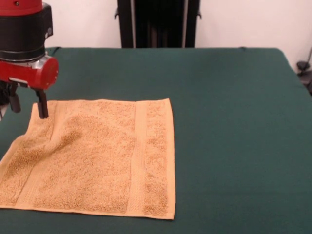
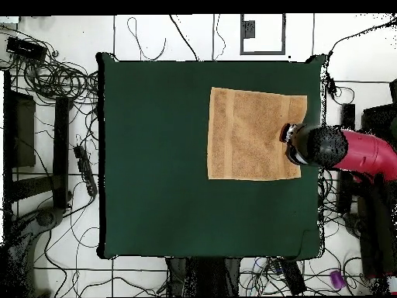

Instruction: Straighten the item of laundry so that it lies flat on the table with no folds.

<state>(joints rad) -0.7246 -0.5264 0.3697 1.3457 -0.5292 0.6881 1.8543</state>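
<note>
The orange-tan towel [image 1: 97, 156] lies spread on the green table [image 1: 224, 126], near its front left in the front view. It is mostly flat, with a soft ridge and dip near its far left corner. A woven band runs down its right side. My gripper [image 1: 28, 106] hangs well above the middle of the towel's left side, open, fingers [image 1: 43, 108] apart and holding nothing. In the overhead view the towel [image 2: 248, 133] lies at the table's [image 2: 155, 155] upper right, and the arm's red and black head [image 2: 326, 147] covers its right edge and hides the gripper.
The black pedestal [image 1: 156, 22] stands behind the table's far edge. The towel's left part reaches close to the table's side edge. Cables and black stands [image 2: 62, 140] lie on the floor around the table.
</note>
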